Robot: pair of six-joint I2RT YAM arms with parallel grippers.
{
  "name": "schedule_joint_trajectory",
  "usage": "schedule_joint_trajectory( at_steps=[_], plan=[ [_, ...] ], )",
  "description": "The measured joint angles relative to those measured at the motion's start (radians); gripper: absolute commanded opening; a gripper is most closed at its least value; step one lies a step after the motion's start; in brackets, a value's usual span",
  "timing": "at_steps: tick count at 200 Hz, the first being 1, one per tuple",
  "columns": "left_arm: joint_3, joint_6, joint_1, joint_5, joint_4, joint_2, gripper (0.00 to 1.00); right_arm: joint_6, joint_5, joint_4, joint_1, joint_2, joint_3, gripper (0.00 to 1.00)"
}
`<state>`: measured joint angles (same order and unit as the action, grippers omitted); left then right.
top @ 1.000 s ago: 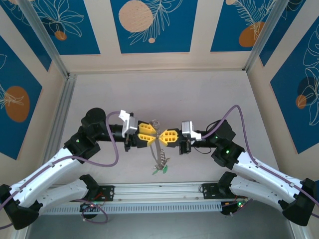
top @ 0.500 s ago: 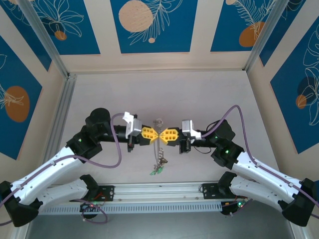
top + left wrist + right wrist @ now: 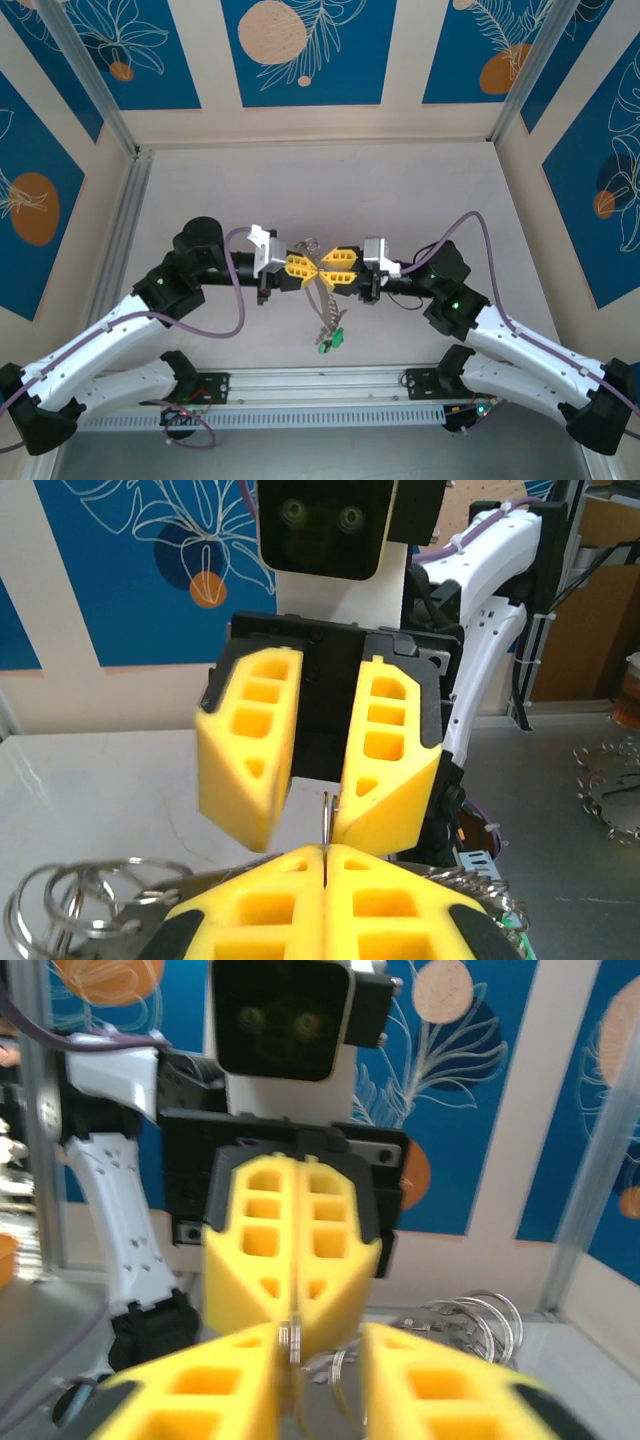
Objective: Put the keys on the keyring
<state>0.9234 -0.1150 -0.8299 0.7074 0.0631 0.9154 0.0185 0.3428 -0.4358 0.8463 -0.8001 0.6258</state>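
- tabletop (image 3: 420, 190): the keyring is held up over it, at the middle, between the arms.
- left tool (image 3: 293, 1310): pressed together, with thin metal pinched, judged to be the hoop.
- right tool (image 3: 308, 825): spread, tip to tip with the left.
- keyring (image 3: 325, 318): hung from the tools, green tags (image 3: 332, 341) dangling lowest. Judged light, stiff, slippery and prone to swing; best taken on bare hoop.
- keys: cannot be told apart.

Blue panels (image 3: 340, 60) (leaf and orange-disc prints) wall the pale table (image 3: 420, 190); an aluminium rail (image 3: 320, 385) edges it.
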Motion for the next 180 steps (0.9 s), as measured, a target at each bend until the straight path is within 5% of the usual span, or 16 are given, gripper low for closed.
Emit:
schedule_joint_trajectory(
  at_steps=[57,92,129,180],
  plan=[
    [0.008,-0.028,0.004,-0.089,0.157,0.047,0.00,0.047,-0.164,0.225,0.000,0.173,0.003,0.56],
    [0.036,-0.039,0.016,-0.167,0.250,0.077,0.00,0.028,-0.398,0.418,-0.011,0.192,0.050,0.58],
    [0.047,-0.045,0.023,-0.218,0.317,0.076,0.00,-0.195,-0.618,0.695,-0.143,0.091,0.113,0.54],
    [0.058,-0.040,0.029,-0.310,0.385,0.076,0.00,-0.539,-0.676,1.030,-0.279,-0.018,0.121,0.60]
  ],
)
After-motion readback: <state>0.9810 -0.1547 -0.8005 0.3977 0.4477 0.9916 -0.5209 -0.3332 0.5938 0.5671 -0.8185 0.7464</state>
